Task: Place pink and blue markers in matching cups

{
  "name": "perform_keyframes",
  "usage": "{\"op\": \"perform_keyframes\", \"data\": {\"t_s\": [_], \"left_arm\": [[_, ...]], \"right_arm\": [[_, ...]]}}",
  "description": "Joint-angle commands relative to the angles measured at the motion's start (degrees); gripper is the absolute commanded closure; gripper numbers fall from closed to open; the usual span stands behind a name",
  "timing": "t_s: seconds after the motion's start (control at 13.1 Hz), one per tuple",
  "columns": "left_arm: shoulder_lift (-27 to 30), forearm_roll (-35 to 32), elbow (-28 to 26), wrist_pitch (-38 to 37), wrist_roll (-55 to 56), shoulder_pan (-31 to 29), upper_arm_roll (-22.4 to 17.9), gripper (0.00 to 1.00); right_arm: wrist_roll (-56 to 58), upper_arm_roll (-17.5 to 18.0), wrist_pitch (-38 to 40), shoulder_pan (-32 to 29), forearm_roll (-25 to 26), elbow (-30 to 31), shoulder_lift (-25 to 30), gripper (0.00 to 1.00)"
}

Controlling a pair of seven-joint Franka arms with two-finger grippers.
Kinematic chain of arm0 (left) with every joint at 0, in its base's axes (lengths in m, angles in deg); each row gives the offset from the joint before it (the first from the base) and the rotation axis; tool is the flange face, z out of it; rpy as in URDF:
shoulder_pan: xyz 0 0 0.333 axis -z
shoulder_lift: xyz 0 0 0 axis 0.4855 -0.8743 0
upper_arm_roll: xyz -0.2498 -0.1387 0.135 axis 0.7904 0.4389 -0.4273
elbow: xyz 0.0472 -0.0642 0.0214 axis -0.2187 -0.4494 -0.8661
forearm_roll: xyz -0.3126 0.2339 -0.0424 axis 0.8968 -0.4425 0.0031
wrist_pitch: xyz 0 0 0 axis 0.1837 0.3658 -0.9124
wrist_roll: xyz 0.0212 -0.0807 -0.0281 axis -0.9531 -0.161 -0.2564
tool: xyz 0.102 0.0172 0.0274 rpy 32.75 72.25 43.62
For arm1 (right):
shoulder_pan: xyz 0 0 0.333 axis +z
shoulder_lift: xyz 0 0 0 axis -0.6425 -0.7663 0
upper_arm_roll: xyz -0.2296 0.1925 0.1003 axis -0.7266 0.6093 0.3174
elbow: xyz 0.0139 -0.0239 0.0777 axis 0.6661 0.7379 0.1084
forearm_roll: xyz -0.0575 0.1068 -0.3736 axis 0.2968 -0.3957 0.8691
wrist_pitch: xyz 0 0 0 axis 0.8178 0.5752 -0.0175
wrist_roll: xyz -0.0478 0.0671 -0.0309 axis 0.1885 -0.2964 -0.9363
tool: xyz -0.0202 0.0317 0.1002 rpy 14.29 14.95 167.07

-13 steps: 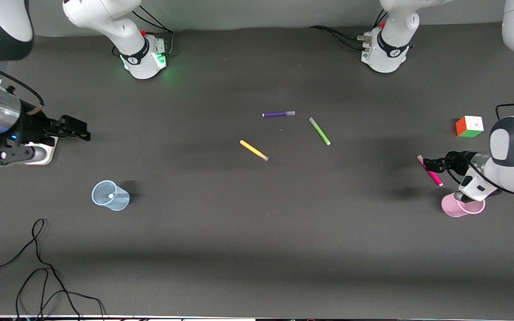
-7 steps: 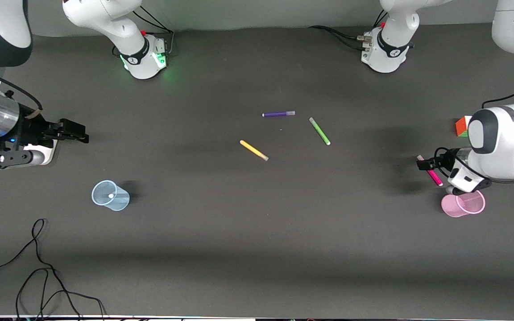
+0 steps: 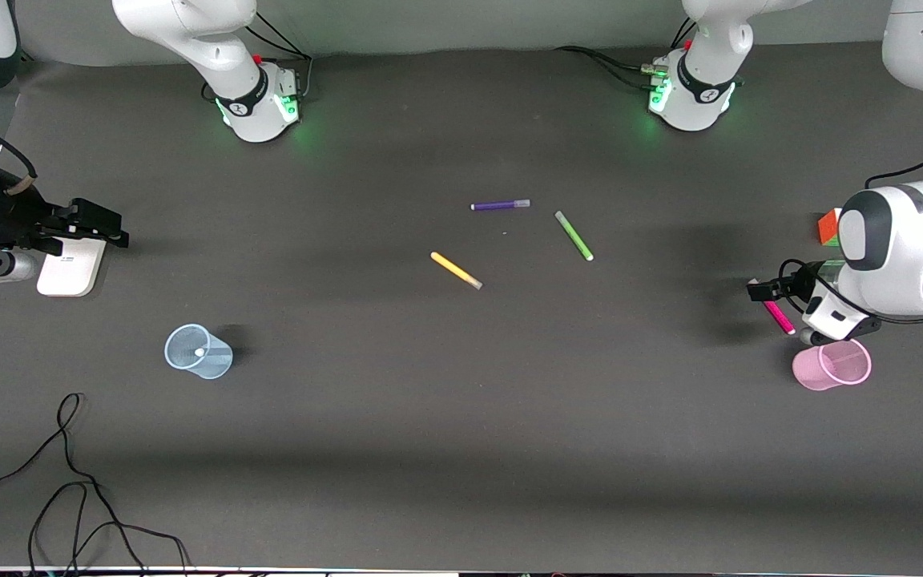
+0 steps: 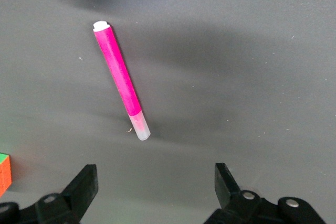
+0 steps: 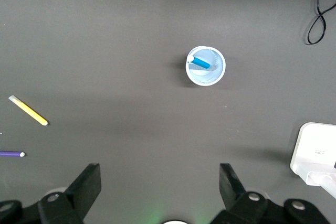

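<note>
The pink marker (image 3: pixel 779 315) lies flat on the table next to the pink cup (image 3: pixel 831 366), at the left arm's end. In the left wrist view the marker (image 4: pixel 119 80) is clear of the fingers, with its pale cap nearest them. My left gripper (image 3: pixel 760 290) hovers open and empty over the marker's capped end (image 4: pixel 155 182). The pale blue cup (image 3: pixel 198 351) stands at the right arm's end with the blue marker (image 5: pixel 199 63) inside the cup (image 5: pixel 206 66). My right gripper (image 3: pixel 101 225) is open and empty (image 5: pixel 160 182) over a white box (image 3: pixel 69 269).
Purple (image 3: pixel 500 205), green (image 3: pixel 574 236) and yellow (image 3: pixel 456 270) markers lie mid-table. A colour cube (image 3: pixel 828 227) sits partly hidden by the left arm. A black cable (image 3: pixel 69 473) loops near the front camera, at the right arm's end.
The right gripper has drawn back toward its end of the table, uncovering the white box. The left wrist has turned and shifted slightly off the pink cup. The pink marker has not moved.
</note>
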Motion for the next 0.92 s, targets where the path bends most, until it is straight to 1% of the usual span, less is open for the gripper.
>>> {"op": "perform_keyframes", "data": {"t_s": [0.0,0.15,0.38,0.84], "left_arm": [[-2.6,-0.9,3.5,-2.6,-0.6,-0.2,0.1,0.01],[-3.0,-0.9,4.4,-3.5,-0.6,-0.1,0.1,0.01],[-3.3,-0.9,4.4,-3.4,-0.6,0.0,0.1,0.01],[-3.3,-1.0,4.4,-3.5,-0.6,0.0,0.2,0.01]], "right_arm": [[-1.1,1.2,-2.9,-0.4,1.1,3.2,1.6,0.00],[-0.7,1.0,-6.6,-0.6,1.1,4.9,1.7,0.00],[-0.6,0.4,-8.7,-0.9,1.0,5.7,1.2,0.00],[-1.6,0.1,-8.3,-1.1,0.5,4.0,-0.3,0.00]]}}
